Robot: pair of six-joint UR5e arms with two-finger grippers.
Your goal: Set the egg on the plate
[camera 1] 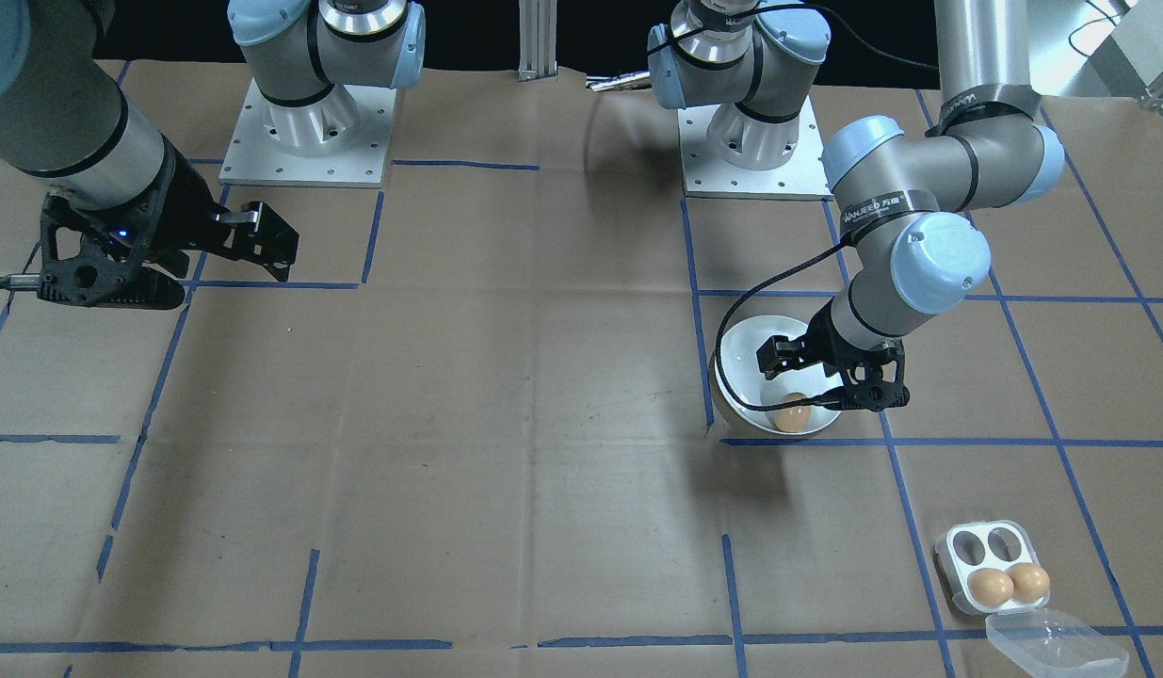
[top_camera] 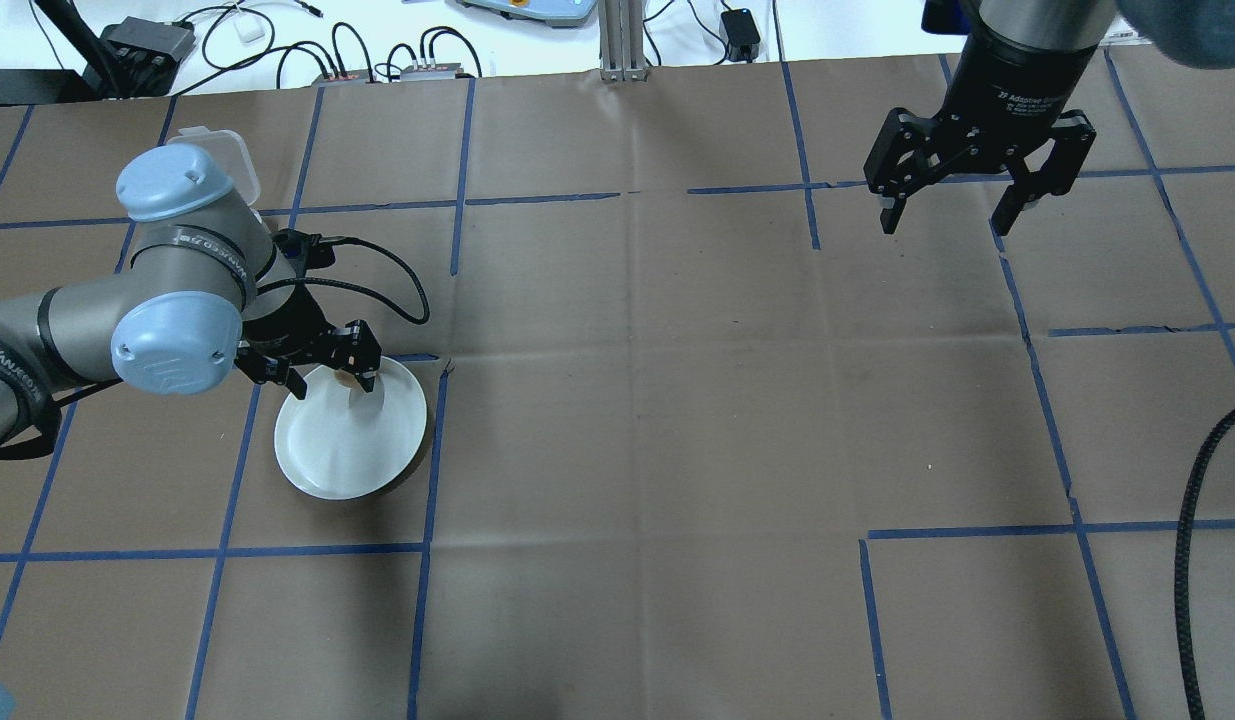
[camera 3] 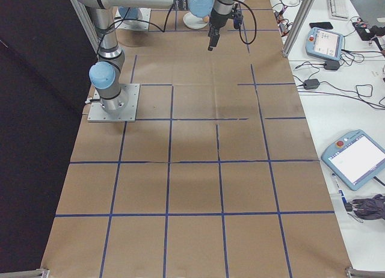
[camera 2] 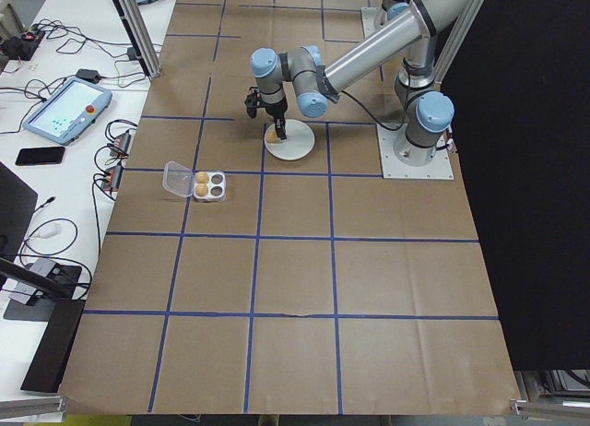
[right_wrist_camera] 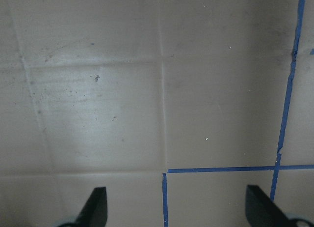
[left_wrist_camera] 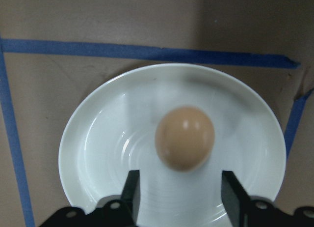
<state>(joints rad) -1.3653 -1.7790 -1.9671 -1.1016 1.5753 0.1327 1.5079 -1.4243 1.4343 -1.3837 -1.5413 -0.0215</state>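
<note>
The egg (left_wrist_camera: pixel 185 137) lies on the plate (left_wrist_camera: pixel 98 138), so the job looks almost done. The left gripper (left_wrist_camera: pixel 179 190) hangs just over it, fingers spread, not touching. It only needs to lift away. The right gripper (top_camera: pixel 980 195) waits far off, spread and empty.

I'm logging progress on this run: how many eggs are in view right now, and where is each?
3. One egg lies on the white plate, below the open left gripper. Two more sit side by side in the white egg tray. None seems hidden.
</note>
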